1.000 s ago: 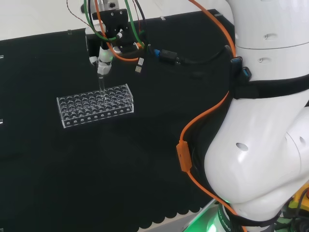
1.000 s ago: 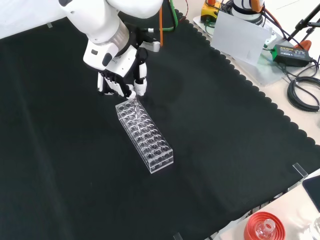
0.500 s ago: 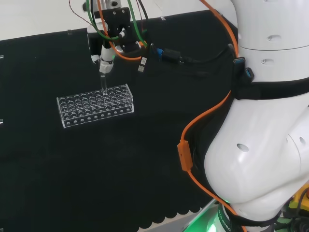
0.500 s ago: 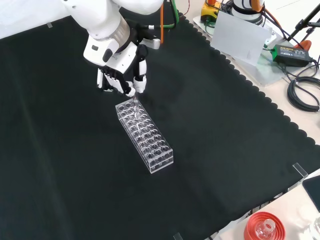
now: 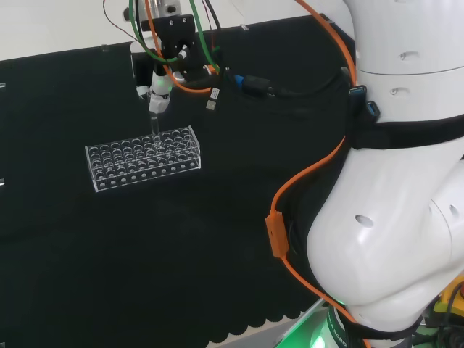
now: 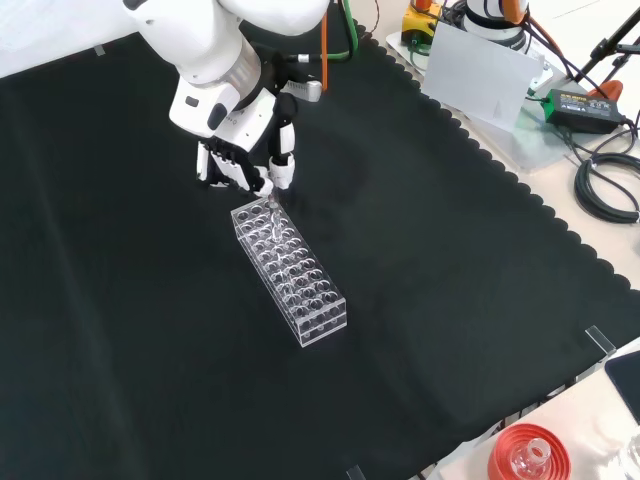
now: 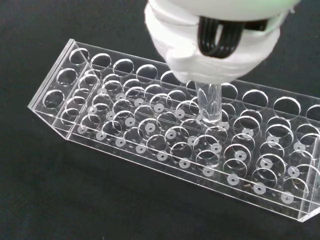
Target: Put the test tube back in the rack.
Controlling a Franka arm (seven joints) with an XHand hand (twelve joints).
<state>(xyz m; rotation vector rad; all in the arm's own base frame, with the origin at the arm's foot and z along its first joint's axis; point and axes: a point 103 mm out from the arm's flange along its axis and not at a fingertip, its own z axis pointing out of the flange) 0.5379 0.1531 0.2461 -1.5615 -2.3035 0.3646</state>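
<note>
Head view: the hand pinches the test tube upright over the clear rack, a little right of its middle.

Front view: the tube's tip meets the rack some rows in from its far end on the black surface.

Wrist view: its bottom sits at a hole's mouth, apparently not yet seated. Lowering and letting go remain.
</note>
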